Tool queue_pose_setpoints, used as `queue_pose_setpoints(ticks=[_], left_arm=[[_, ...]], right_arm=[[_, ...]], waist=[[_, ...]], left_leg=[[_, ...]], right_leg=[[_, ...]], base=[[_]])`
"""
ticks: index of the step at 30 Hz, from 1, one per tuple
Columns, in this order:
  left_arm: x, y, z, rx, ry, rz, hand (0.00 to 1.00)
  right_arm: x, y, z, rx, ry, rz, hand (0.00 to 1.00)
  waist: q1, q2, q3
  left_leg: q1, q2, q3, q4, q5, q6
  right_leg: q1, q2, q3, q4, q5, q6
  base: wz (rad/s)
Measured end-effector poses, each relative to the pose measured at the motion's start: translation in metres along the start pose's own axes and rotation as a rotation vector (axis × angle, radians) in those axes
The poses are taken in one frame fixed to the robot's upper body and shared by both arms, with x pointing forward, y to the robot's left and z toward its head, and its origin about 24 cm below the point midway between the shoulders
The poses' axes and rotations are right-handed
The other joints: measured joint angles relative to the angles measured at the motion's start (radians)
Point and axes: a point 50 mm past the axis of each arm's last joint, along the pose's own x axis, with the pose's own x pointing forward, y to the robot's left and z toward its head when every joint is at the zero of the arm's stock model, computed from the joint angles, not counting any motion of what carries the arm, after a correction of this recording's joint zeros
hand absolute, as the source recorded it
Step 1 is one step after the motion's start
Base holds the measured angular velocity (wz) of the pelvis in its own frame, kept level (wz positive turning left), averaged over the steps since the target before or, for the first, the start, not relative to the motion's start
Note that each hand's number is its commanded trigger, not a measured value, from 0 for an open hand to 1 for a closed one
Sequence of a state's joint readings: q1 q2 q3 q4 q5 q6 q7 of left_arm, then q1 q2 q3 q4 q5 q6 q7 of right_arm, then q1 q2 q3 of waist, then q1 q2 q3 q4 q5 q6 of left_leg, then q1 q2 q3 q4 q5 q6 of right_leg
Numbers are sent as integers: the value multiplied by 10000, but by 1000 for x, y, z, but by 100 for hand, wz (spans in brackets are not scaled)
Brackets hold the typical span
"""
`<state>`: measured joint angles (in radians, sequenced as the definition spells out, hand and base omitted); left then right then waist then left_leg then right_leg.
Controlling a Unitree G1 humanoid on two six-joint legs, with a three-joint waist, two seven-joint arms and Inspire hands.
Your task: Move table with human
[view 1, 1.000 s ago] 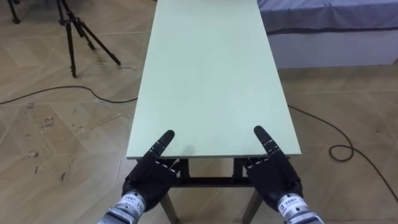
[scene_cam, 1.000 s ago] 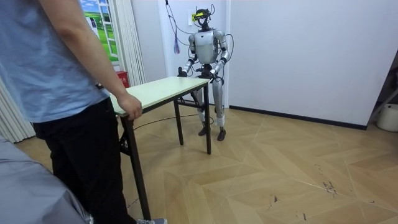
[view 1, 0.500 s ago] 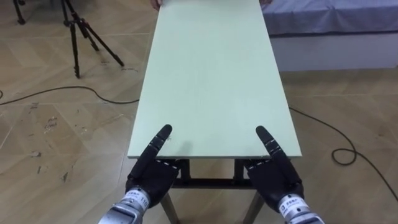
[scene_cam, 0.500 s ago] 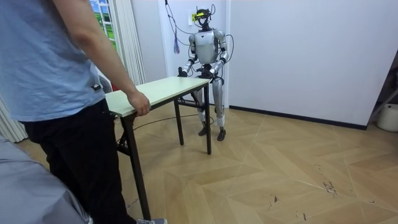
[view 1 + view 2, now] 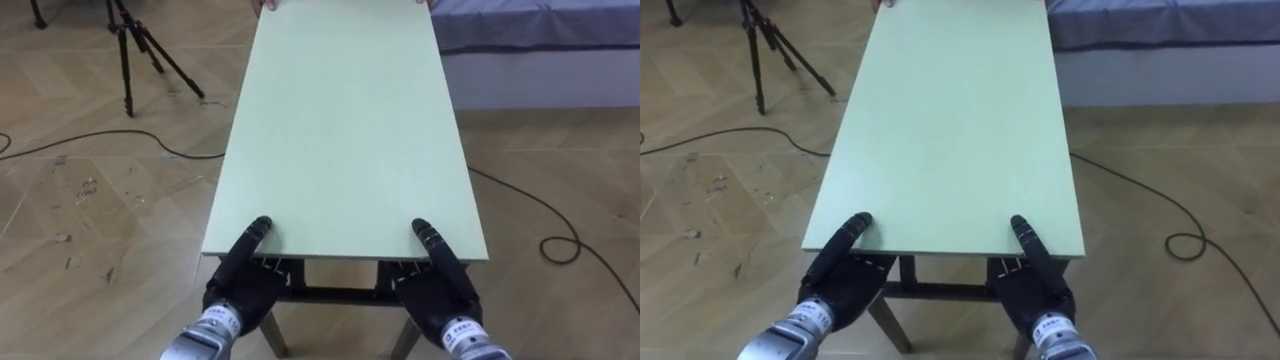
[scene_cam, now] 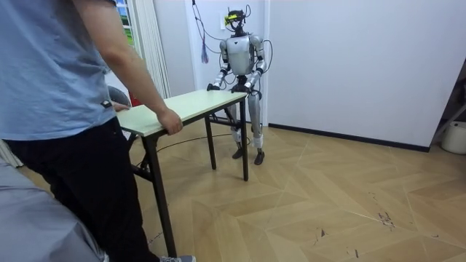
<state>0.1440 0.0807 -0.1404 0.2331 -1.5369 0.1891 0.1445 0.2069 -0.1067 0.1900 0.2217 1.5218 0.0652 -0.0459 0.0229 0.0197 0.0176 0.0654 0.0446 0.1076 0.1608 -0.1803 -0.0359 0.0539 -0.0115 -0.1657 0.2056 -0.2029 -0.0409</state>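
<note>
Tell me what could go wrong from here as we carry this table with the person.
The left hand and right hand grip the table at its very edge, only thumbs on top; a pull from the person's hand at the far end could slip it free.
A cable loops on the floor to the right and a tripod stands to the left: both could trip or snag the robot.

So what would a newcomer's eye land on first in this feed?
The long pale green table stretches straight away from the robot. The left hand and right hand are clamped on its near edge, thumbs lying on top. In the room view a person in a blue shirt stands large at the room view's left, the person's hand gripping the table's far end.
</note>
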Motion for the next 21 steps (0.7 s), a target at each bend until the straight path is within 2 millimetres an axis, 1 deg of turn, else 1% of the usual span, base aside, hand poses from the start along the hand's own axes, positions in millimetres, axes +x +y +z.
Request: queue_pose_setpoints(ticks=[2, 7, 21], left_arm=[[0, 0, -1, 101, 23, 59, 100], [0, 1, 0, 378, -33, 144, 100], [0, 2, 0, 616, -121, 227, 100]], right_arm=[[0, 0, -1, -31, -91, -32, 100], [0, 0, -2, -7, -56, -60, 100], [0, 0, -3, 4, -10, -56, 100]], waist=[[-3, -45, 24], [-1, -73, 44], [25, -45, 46]], left_leg=[[19, -14, 4, -34, -2, -2], [142, -30, 3, -168, -2, -1], [140, -13, 38, -168, -2, -1]], right_leg=[[18, 2, 17, -16, 1, 2], [67, -33, 7, -38, 3, 5], [55, -35, 7, -38, 2, 5]], base=[[0], [-1], [0]])
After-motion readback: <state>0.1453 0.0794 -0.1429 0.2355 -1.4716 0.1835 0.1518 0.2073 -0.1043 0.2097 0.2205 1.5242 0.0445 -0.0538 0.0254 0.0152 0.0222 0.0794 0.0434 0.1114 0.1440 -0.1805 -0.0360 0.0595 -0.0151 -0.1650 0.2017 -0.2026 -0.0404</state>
